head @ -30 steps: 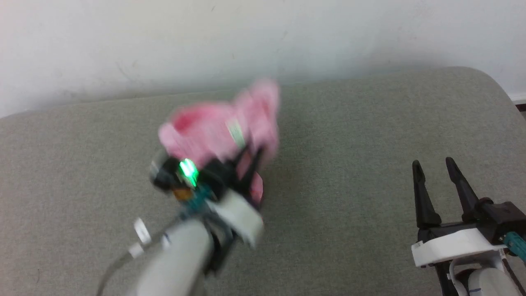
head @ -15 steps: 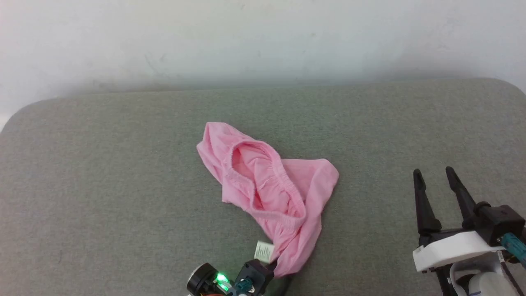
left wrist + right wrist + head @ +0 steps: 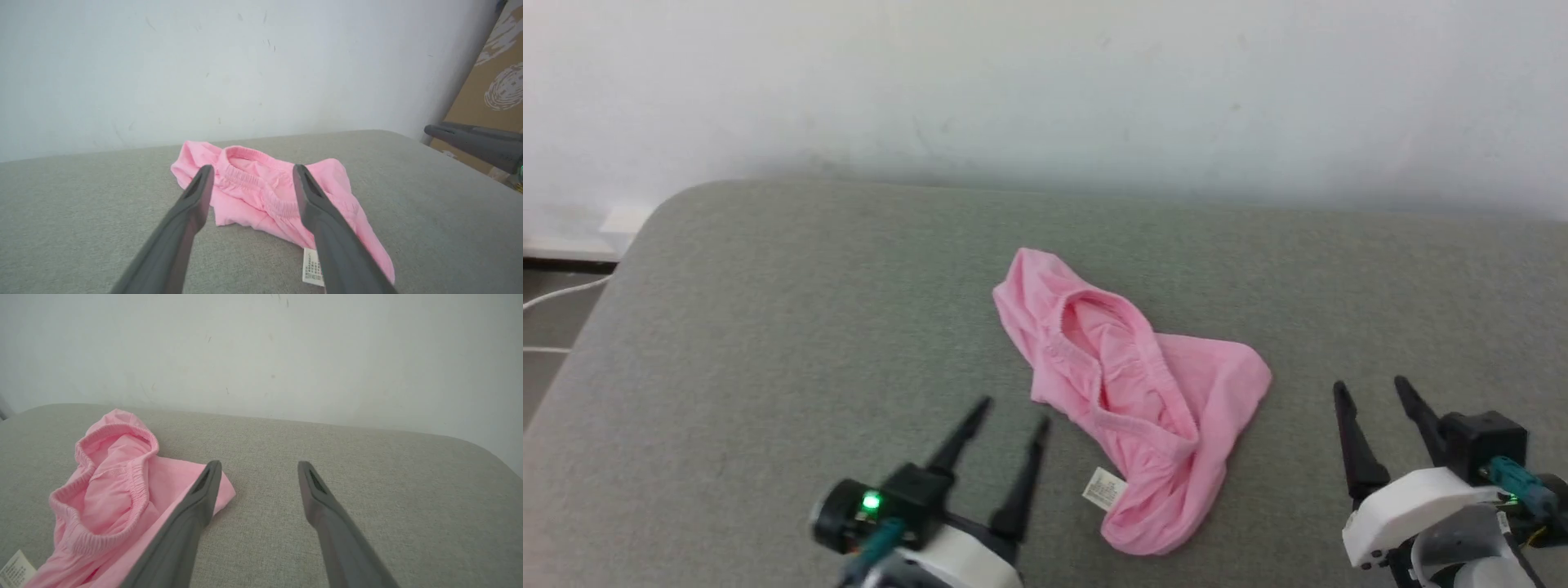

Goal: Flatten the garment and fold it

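Shorts (image 3: 1143,392) lie crumpled at the middle of grey cushion (image 3: 768,327), not flat, not folded. Waistband (image 3: 1098,380) gapes open; white label (image 3: 1104,487) at near edge. Your left gripper (image 3: 1013,411): jaws apart, empty, just beside shorts' left edge. Your right gripper (image 3: 1369,381): jaws apart, empty, near right edge, not touching.

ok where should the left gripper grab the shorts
Probably the gathered waistband on its left run: a raised ridge, easier to pinch than flat fabric. The open left gripper sits beside it, so come from the left.
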You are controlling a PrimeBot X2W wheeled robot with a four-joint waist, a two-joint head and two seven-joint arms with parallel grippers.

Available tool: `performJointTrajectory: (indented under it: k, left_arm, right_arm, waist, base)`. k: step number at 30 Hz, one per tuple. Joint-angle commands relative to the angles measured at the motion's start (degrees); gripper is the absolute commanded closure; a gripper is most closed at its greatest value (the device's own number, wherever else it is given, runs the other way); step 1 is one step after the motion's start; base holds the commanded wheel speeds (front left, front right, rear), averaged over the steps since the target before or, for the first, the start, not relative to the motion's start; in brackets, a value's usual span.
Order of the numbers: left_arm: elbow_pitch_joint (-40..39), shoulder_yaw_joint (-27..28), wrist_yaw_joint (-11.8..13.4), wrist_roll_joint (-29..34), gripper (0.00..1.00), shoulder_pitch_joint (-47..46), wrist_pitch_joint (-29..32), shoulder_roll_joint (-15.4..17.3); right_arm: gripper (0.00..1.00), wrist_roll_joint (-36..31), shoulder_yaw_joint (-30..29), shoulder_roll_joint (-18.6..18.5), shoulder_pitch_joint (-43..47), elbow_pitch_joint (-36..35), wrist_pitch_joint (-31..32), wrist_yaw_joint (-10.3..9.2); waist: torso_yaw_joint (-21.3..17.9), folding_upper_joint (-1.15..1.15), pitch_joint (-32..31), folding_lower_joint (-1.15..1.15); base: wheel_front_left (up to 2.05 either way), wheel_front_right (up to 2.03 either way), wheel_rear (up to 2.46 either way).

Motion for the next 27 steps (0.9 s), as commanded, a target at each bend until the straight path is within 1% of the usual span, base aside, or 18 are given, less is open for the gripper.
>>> performJointTrajectory:
  k: [1,4,6,10,14,17,21,27]
  left_arm:
    - [-1.67,2.07,1.27,-0.54,0.0,1.14,-0.62,0.69]
    - [-4.88,6.47,3.73,0.08,0.0,2.14,-0.98,1.45]
    - [-7.48,10.02,4.87,0.38,0.0,2.88,-1.01,0.85]
    - [-10.88,15.8,5.51,2.09,0.0,5.08,-1.03,-1.38]
    - [-10.72,18.89,3.76,3.57,0.0,7.13,-1.04,-3.74]
    - [-9.8,19.76,2.1,4.82,0.0,7.65,-1.04,-5.09]
    - [-8.88,20.09,0.44,5.73,0.0,7.42,-1.04,-6.48]
    - [-7.74,20.25,-0.97,6.18,0.0,6.37,-1.05,-7.32]
  right_arm:
    - [0.0,-0.49,0.53,-0.47,-0.11,0.51,1.62,-0.05]
    - [0.0,-0.13,2.02,-1.93,-1.17,1.88,6.85,-0.05]
    - [0.0,0.96,3.14,-3.2,-2.36,3.07,11.14,-0.05]
    - [0.0,2.82,5.13,-6.42,-6.11,5.12,19.56,-0.05]
    - [0.0,4.46,5.99,-8.76,-10.55,7.82,27.66,-0.05]
    - [0.0,5.78,6.2,-9.97,-13.65,10.67,31.52,-0.05]
    - [0.0,6.83,6.99,-11.35,-16.8,14.99,34.36,-0.05]
    - [0.0,7.71,8.26,-12.16,-19.84,21.27,35.81,-0.05]
  waist:
    - [2.82,0.0,-0.93,0.0]
    - [4.59,0.0,-0.65,0.0]
    - [5.74,0.0,-0.24,0.0]
    - [7.76,0.0,0.98,0.0]
    - [9.68,0.0,2.56,0.0]
    - [11.19,0.0,3.85,0.0]
    - [12.97,0.0,5.26,0.0]
    - [14.49,0.0,6.68,0.0]
  base:
    - [0.0,0.0,0.0]
    - [0.0,0.0,0.0]
    - [0.0,0.0,0.0]
    - [0.0,0.0,0.0]
    - [0.0,0.0,0.0]
    - [0.0,0.0,0.0]
    - [0.0,0.0,0.0]
    - [0.0,0.0,0.0]
